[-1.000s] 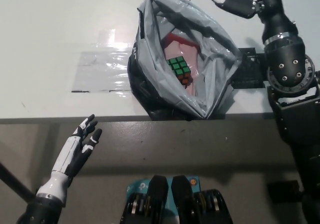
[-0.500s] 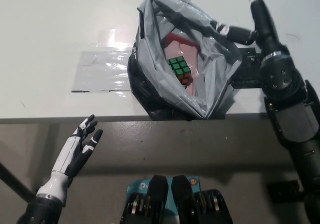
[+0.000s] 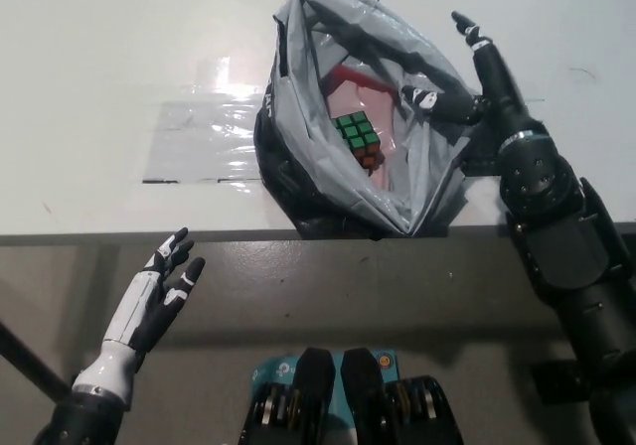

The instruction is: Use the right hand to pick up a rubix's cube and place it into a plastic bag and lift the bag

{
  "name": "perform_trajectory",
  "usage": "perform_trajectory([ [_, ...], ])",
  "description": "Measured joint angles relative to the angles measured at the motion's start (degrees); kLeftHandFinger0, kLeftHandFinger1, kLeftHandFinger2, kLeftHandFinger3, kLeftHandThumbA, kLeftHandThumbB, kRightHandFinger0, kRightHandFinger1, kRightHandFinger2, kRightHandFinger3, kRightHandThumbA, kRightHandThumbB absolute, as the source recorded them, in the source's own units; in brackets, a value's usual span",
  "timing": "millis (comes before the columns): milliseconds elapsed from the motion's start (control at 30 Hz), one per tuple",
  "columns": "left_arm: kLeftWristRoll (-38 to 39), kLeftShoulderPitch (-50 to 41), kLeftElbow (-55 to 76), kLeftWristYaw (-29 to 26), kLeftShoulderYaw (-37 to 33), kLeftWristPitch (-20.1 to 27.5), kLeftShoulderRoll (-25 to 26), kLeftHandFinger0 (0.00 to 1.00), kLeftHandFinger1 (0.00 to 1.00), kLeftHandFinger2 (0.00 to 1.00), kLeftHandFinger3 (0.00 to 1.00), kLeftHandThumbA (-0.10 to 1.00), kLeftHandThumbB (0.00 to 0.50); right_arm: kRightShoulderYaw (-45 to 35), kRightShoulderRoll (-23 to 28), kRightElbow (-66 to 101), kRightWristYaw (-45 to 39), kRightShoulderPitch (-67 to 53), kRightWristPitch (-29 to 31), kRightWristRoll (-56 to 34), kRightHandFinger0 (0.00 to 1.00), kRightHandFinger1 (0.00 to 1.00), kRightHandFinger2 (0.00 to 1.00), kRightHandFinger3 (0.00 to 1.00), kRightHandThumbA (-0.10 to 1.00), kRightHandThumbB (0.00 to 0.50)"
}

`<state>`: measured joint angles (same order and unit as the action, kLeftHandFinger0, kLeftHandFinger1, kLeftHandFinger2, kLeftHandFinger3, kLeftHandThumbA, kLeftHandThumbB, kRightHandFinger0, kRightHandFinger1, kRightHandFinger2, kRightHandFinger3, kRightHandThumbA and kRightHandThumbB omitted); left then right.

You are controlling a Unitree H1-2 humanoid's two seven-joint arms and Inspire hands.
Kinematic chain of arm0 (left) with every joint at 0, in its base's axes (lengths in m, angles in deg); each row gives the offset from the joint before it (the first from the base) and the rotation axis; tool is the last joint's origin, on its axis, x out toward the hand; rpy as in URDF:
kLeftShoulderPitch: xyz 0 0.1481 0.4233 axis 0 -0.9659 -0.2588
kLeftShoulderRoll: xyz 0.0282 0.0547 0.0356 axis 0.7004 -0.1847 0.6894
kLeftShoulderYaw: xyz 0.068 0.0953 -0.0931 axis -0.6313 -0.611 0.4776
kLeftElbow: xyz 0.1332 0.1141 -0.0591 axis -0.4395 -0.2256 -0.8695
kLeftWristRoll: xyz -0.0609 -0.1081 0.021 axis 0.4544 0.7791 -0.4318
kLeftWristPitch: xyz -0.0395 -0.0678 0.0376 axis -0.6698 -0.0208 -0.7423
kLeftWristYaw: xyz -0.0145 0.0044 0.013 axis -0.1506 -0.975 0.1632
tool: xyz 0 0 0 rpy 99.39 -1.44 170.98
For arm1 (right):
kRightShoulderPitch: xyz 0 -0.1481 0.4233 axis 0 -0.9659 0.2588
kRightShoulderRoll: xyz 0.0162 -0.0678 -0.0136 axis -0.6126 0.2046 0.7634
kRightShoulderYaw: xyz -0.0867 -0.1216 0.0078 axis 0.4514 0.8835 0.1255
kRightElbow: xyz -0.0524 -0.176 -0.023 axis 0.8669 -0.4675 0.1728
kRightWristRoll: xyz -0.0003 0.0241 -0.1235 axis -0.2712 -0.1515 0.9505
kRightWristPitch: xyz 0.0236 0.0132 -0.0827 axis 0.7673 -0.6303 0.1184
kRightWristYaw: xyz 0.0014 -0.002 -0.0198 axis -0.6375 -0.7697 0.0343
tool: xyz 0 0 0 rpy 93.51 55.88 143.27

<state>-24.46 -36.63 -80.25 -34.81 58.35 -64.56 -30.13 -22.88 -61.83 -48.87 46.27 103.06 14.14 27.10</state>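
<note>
Surface: white table with clear tape patch, grey floor below | Rubik's cube inside open grey plastic bag | right hand spread wide at bag's right rim, empty | left hand open, low by table edge

The black right hand reaches up from the lower right on a nearly straight arm, fingers spread apart and gripping nothing. The white left hand rests low at the left, below the bench's near edge, fingers loosely apart.
</note>
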Motion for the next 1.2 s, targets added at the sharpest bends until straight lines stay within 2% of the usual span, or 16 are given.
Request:
perform_trajectory([
  [33,0.0,0.0,0.0,0.0,0.0,0.0,0.0,0.85,1.0,1.0,1.0,0.87,0.154,0.0,0.0,-0.4,-0.3,0.0,0.0,-0.2,1.0,1.0,1.0,1.0,0.57,0.404],
  [67,0.0,0.0,0.0,0.0,0.0,0.0,0.0,0.85,1.0,1.0,1.0,0.87,0.153,0.0,0.0,-0.6,-0.4,0.0,0.0,-0.2,0.76,0.84,1.0,1.0,0.53,0.398],
  [100,0.0,0.0,0.0,0.0,0.0,0.0,0.0,0.86,1.0,1.0,1.0,0.86,0.148,-0.1,0.0,-1.5,-0.7,0.1,0.0,-0.6,0.42,0.47,0.66,0.9,0.48,0.358],
  [167,0.0,0.0,0.0,0.0,0.0,0.0,0.0,0.87,1.0,1.0,1.0,0.86,0.148,-0.2,0.0,-2.5,-0.7,0.2,-0.1,-0.7,0.07,0.11,0.19,0.47,0.4,0.305],
  [200,0.0,0.0,0.0,0.0,0.0,0.0,0.0,0.87,1.0,1.0,1.0,0.86,0.148,-0.2,0.0,-3.1,-0.6,0.3,-0.1,-0.6,0.0,0.02,0.15,0.22,0.28,0.267],
  [267,0.0,0.0,0.0,0.0,0.0,0.0,0.0,0.86,1.0,1.0,1.0,0.85,0.157,-0.2,0.0,-4.4,-0.2,0.6,-0.2,-0.3,0.0,0.08,0.26,0.15,0.23,0.202],
  [400,0.1,0.0,0.0,0.0,0.0,0.0,0.0,0.84,1.0,1.0,1.0,0.87,0.151,-1.6,-0.4,-5.4,1.2,1.1,-0.4,-0.6,0.05,0.32,0.59,0.4,0.27,0.181],
  [833,0.0,0.0,0.0,0.0,0.0,0.0,0.0,0.85,1.0,1.0,1.0,0.85,0.156,-14.4,-3.0,1.1,-0.1,1.4,-2.7,-10.4,0.0,0.3,0.68,0.54,0.25,0.179],
  [867,0.0,0.0,0.0,0.0,0.0,0.0,0.0,0.85,1.0,1.0,1.0,0.85,0.147,-15.0,-3.3,1.5,-0.2,1.4,-2.9,-10.9,0.0,0.27,0.67,0.75,0.21,0.178],
  [933,0.0,0.0,-0.1,0.0,0.0,0.0,0.0,0.84,1.0,1.0,1.0,0.84,0.146,-17.4,-4.1,3.0,-0.6,1.3,-3.9,-13.0,0.0,0.22,0.61,0.69,0.21,0.218],
  [1000,0.0,0.0,-0.2,0.0,0.0,0.0,0.0,0.85,1.0,1.0,1.0,0.84,0.154,-19.1,-4.7,4.3,-0.9,1.3,-5.0,-14.8,0.0,0.14,0.54,0.52,-0.09,0.167],
  [1033,0.0,0.0,-0.2,0.0,0.0,0.0,0.0,0.86,1.0,1.0,1.0,0.84,0.149,-20.4,-5.1,5.3,-1.1,1.3,-5.8,-16.1,0.0,0.14,0.57,0.43,-0.1,0.165],
  [1067,0.0,0.0,-0.2,0.0,0.0,0.0,0.0,0.86,1.0,1.0,1.0,0.84,0.149,-21.6,-5.5,6.1,-1.3,1.3,-6.6,-17.3,0.03,0.23,0.63,0.46,-0.1,0.273],
  [1100,0.0,0.0,-0.2,0.0,0.0,0.0,0.0,0.86,1.0,1.0,1.0,0.84,0.149,-22.5,-5.8,6.8,-1.4,1.3,-7.3,-18.3,0.0,0.14,0.56,0.47,-0.1,0.175],
  [1167,0.0,0.0,-0.3,0.0,-0.1,-0.1,0.0,0.86,1.0,1.0,1.0,0.84,0.149,-23.7,-6.2,7.8,-1.4,1.3,-8.6,-20.4,0.0,0.15,0.6,0.52,-0.1,0.159],
  [1200,0.0,0.0,-0.3,0.0,-0.1,-0.1,0.0,0.86,1.0,1.0,1.0,0.84,0.148,-24.2,-6.4,8.1,-1.4,1.2,-9.2,-21.6,0.0,0.19,0.69,0.66,-0.1,0.16],
])
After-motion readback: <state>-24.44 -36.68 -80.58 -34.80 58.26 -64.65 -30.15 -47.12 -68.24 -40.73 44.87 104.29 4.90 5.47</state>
